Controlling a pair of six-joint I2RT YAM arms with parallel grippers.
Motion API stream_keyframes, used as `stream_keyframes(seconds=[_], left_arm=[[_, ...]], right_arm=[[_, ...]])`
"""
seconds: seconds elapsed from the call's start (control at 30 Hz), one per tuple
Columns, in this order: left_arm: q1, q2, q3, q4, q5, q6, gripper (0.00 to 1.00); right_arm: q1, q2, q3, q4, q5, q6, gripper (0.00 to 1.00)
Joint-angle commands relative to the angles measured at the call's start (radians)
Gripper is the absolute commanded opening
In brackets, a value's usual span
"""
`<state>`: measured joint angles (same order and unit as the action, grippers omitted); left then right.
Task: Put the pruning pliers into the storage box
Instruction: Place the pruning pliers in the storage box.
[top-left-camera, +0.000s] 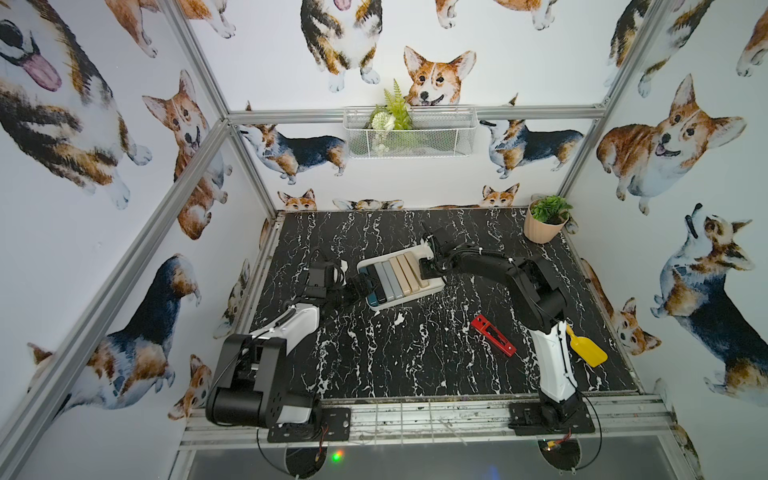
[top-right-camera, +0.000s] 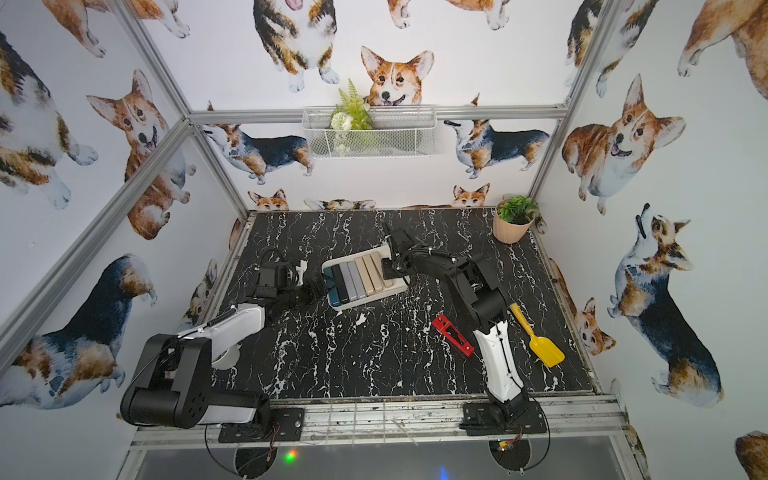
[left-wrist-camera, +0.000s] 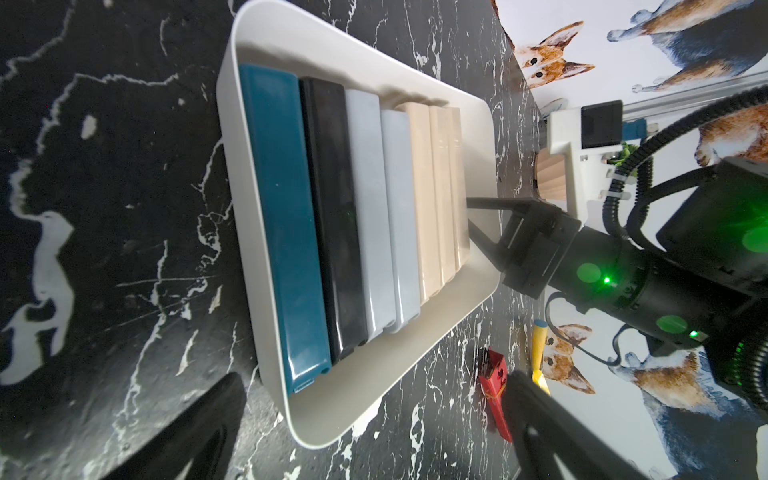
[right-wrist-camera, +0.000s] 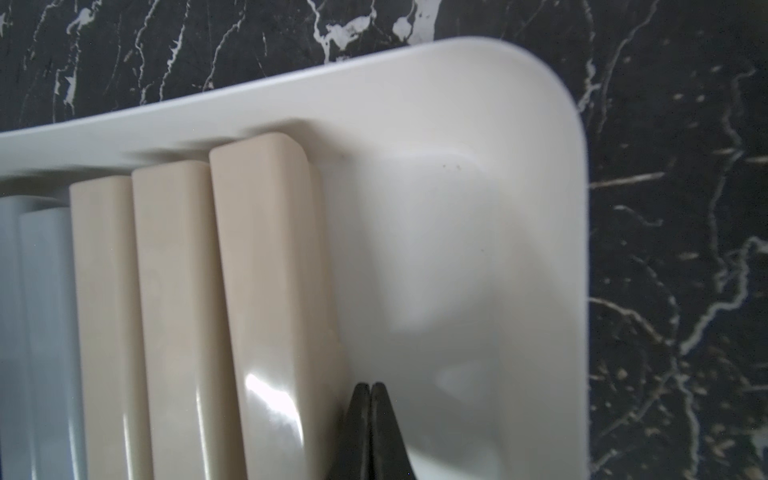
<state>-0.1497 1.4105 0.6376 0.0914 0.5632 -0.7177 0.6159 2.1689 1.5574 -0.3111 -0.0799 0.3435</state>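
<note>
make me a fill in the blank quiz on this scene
The storage box holds ____ pruning pliers.
The lone pliers outside the box is ____.
The fingers of the right gripper are ____, beside a beige bar.
The end bar nearest the left gripper is ____.
Missing: seven; red; shut; teal

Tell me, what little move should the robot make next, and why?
Probably lift the shut right pincer out of the white tray and swing it toward the red bar. Seven others already lie in the tray, with bare room beside the last beige bar, and only the red one lies out on the table, on that arm's side.
</note>
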Motion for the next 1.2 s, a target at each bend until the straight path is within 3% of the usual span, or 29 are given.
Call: stream_keyframes(seconds=[0.0, 0.6, 1.07, 1.17], left_arm=[[0.002, -0.001, -0.001, 0.024, 0.009, -0.003, 1.00], [0.002, 0.001, -0.003, 0.029, 0.010, -0.007, 1.00], [0.002, -0.007, -0.005, 0.027, 0.012, -0.008, 1.00], [0.002, -0.011, -0.004, 0.023, 0.012, -0.007, 1.00]], right_arm=[[0.004, 0.001, 0.008, 0.027, -0.018, 0.012, 0.00], [0.022, 0.004, 0.011, 0.030, -0.030, 0.011, 0.00], [0.021, -0.056, 0.022, -0.017, 0.034, -0.035, 0.00], [0.021, -0.070, 0.020, -0.017, 0.041, -0.041, 0.15]])
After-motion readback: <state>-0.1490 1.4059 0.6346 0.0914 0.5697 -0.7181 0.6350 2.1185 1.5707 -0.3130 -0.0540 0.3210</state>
